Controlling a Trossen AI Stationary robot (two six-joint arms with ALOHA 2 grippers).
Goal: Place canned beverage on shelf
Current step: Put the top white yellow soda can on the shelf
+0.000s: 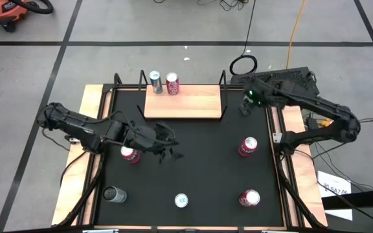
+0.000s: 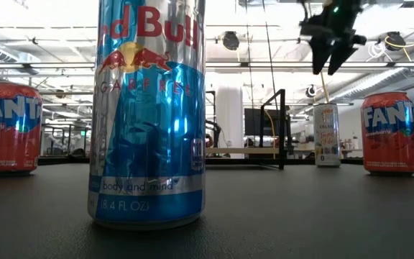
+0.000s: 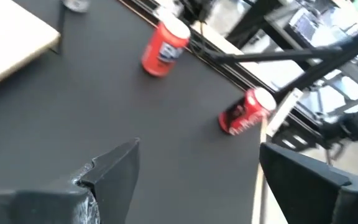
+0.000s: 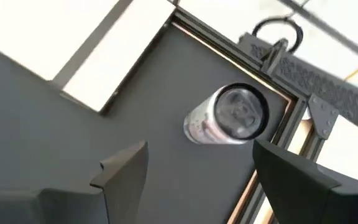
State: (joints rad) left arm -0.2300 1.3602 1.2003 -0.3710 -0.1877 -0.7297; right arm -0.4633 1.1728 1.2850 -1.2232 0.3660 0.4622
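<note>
Black tabletop nearest me carries a blue can up front, with red cans farther back. My left gripper hovers mid-table, fingers apart, empty (a red can sits just beside that arm). My right gripper hangs open near the far right corner. Farthest, the shelf holds two cans.

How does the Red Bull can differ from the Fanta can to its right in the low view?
The Red Bull can is blue and silver; the Fanta can is red with a blue logo. The Red Bull can stands close to the camera, its top cut off; the Fanta can stands farther back and shows whole. Both stand upright on the black table.
</note>
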